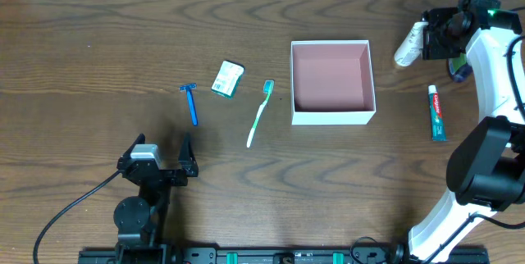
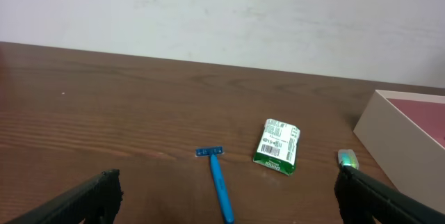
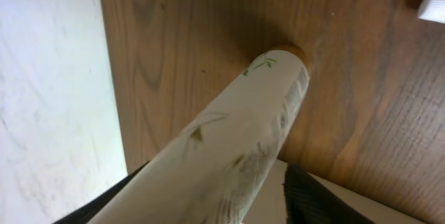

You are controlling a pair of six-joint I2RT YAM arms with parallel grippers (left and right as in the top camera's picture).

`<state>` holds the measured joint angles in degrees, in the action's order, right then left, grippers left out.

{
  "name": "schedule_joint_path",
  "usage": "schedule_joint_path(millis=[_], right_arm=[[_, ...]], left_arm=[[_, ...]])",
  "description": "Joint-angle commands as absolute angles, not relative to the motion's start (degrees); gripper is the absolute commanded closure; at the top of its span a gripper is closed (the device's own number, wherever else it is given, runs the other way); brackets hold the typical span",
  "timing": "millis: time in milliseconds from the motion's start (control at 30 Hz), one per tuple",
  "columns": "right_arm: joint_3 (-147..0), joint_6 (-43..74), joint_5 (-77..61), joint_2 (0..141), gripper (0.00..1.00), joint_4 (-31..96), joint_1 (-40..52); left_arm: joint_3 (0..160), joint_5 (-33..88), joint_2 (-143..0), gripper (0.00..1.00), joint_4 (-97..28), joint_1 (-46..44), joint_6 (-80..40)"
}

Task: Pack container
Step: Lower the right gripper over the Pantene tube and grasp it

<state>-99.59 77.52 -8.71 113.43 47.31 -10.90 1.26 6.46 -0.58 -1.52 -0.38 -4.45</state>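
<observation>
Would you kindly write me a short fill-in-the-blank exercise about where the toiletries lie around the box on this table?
1. The square white box with the pink interior is ____ inside.
2. Seen from overhead, the blue plastic razor lies to the ____ of the green-and-white packet.
3. The pale cylindrical bottle sits between the fingers of the ____ gripper.
Missing words: empty; left; right.
</observation>
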Motion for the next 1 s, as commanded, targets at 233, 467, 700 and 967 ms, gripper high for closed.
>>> schedule_joint_path(millis=[233,467,700,967], right_arm=[[-100.07,73.38,-4.47,113.58,0.66,49.60,-10.50],[-100.07,72.20,-4.54,113.58,0.92,50.19,-10.48],[-100.09,71.00,-4.75,113.47,0.99,50.57,-10.50],[-103.77,63.16,-9.06,109.25,0.99,48.90,-10.52]], left_arm=[[0.23,6.85,-0.30,0.02,-3.42,-0.05,-4.12],[0.23,6.85,-0.30,0.02,-3.42,-0.05,-4.12],[0.23,6.85,-0.30,0.02,-3.42,-0.05,-4.12],[0.23,6.85,-0.30,0.02,-3.42,-0.05,-4.12]])
